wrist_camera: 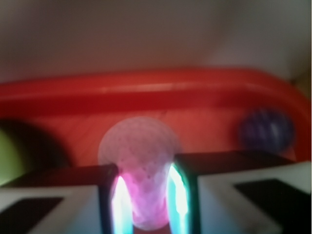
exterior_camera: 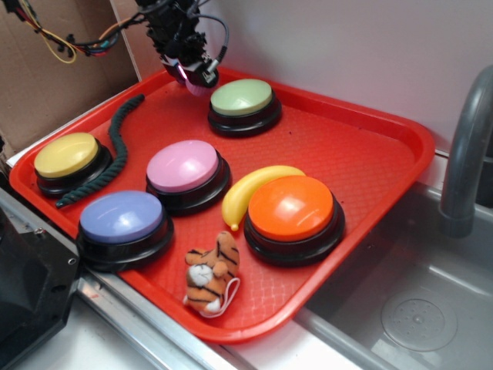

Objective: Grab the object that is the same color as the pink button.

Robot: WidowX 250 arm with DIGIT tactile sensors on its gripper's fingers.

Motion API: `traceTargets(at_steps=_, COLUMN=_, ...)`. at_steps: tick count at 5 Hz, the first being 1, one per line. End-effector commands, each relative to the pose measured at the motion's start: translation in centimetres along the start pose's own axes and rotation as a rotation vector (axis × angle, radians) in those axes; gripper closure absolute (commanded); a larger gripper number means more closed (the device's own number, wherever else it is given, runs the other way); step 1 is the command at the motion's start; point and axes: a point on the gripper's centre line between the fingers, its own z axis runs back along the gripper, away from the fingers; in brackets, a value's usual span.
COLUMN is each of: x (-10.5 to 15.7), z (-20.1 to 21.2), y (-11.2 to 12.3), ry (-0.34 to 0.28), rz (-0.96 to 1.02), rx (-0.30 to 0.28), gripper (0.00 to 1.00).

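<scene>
Pink ball (wrist_camera: 139, 156): small, round, dimpled like golf ball, sits between jaws at far left corner of red plastic tray (exterior_camera: 370, 131), beside green button (exterior_camera: 243, 105). Gripper (exterior_camera: 198, 79) jaws narrow, closed on ball, lit pads (wrist_camera: 179, 195) touching both sides. Pink button (exterior_camera: 185, 173): glossy pale dome on black base, mid-tray. Dark rope end (wrist_camera: 265, 130) near tray rim, blurred. Arm reaches down from above, gripper pointing at tray.

A red tray (exterior_camera: 385, 139) carries five buttons, a yellow banana (exterior_camera: 250, 189), a green rope (exterior_camera: 115, 142) and a tiger toy (exterior_camera: 212, 271).
</scene>
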Motion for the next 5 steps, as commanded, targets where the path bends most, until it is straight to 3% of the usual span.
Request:
traceTargets(at_steps=1, x=-3.0, z=11.6, y=-2.5, ry=0.043, rz=0.243, rx=0.041, gripper=1.00)
traceTargets(at_steps=2, x=-5.7, z=14.2, y=-4.3, ry=0.135, rz=0.364, rx=0.085, gripper=1.00)
traceTargets(at_steps=3, x=-7.1, z=15.0, y=-5.1, ry=0.197, rz=0.380, rx=0.071, gripper=1.00)
traceTargets(at_steps=5, x=-7.7, z=15.7, y=-5.2, ry=0.212, rz=0.438, rx=0.141, gripper=1.00)
